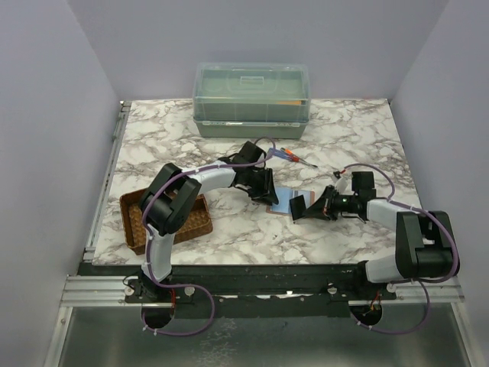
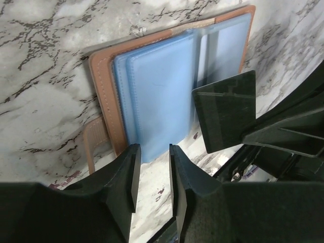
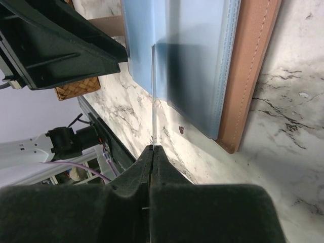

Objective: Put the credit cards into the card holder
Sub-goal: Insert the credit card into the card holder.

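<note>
The card holder (image 1: 286, 199) lies open in the middle of the table, pinkish-brown leather with light blue inner slots (image 2: 162, 91). My left gripper (image 1: 263, 189) is open and empty, its tips (image 2: 154, 169) just over the holder's blue edge. My right gripper (image 1: 315, 205) is shut on one credit card (image 1: 299, 206). The card looks dark and glossy in the left wrist view (image 2: 225, 109). It shows edge-on as a thin line in the right wrist view (image 3: 153, 96), standing upright above the holder's blue slots (image 3: 192, 55). Other cards are out of view.
A brown woven tray (image 1: 137, 222) sits at the front left beside the left arm. A clear green lidded box (image 1: 252, 99) stands at the back. Red-and-blue screwdrivers (image 1: 294, 157) lie behind the holder. The left gripper's body (image 3: 61, 45) is close to the held card.
</note>
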